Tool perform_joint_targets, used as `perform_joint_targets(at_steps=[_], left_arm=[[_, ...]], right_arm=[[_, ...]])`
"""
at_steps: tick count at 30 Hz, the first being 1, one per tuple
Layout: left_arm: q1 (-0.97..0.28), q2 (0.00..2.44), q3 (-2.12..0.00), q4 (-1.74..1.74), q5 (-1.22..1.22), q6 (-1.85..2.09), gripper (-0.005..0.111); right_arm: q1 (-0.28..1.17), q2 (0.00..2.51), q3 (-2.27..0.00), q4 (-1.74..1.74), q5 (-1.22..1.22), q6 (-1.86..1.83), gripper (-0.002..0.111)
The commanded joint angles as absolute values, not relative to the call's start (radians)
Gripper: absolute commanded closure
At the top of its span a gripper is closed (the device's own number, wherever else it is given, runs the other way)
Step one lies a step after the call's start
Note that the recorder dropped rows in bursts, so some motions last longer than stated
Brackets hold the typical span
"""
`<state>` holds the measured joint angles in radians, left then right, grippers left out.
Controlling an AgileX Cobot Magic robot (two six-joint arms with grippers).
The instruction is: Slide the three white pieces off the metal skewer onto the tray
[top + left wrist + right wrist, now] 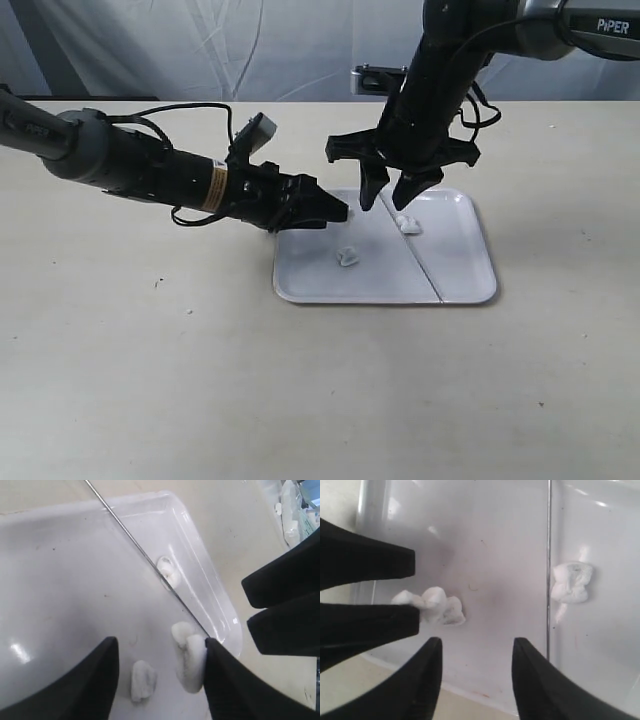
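Note:
The white tray (460, 285) lies flat on the table. The metal skewer (132, 541) rests across it, a thin line (418, 262) in the exterior view. One white piece (571, 582) lies right beside the skewer (549, 555). Two more white pieces (142, 680) (190, 652) lie off it, between the left gripper's fingers, one against a finger (225, 680). My left gripper (161, 644) is open, low over the tray's left edge (338, 212). My right gripper (477, 642) is open and empty, hanging over the tray's far side (387, 200).
The beige table (150, 380) spreads around the tray. The two grippers' tips stand close together above the tray's far left part. A small grey box (372, 80) is part of the right arm.

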<state>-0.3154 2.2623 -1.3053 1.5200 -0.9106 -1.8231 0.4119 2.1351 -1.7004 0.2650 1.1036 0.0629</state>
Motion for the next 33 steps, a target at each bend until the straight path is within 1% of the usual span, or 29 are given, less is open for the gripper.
perform_joint_targets(at_steps=[1,16,23,33], left_arm=[[-0.312,2.264,-1.321,1.506,-0.951,-1.833,0.058],[-0.312,2.264,-1.347,1.503,-1.027,-1.857,0.058],[-0.312,2.264,-1.347,1.564,-0.962,-1.858,0.058],[-0.312,2.264,-1.347,1.652,-0.957,-1.897,0.058]], right_arm=[[0.409,2.125,-1.700,0.273,1.067,0.055,0.065],[0.414,2.165,-1.698,0.293,1.056,0.055,0.065],[0.431,2.173,-1.698,0.254,1.039,0.060,0.065],[0.431,2.173,-1.698,0.211,1.096,0.061,0.065]])
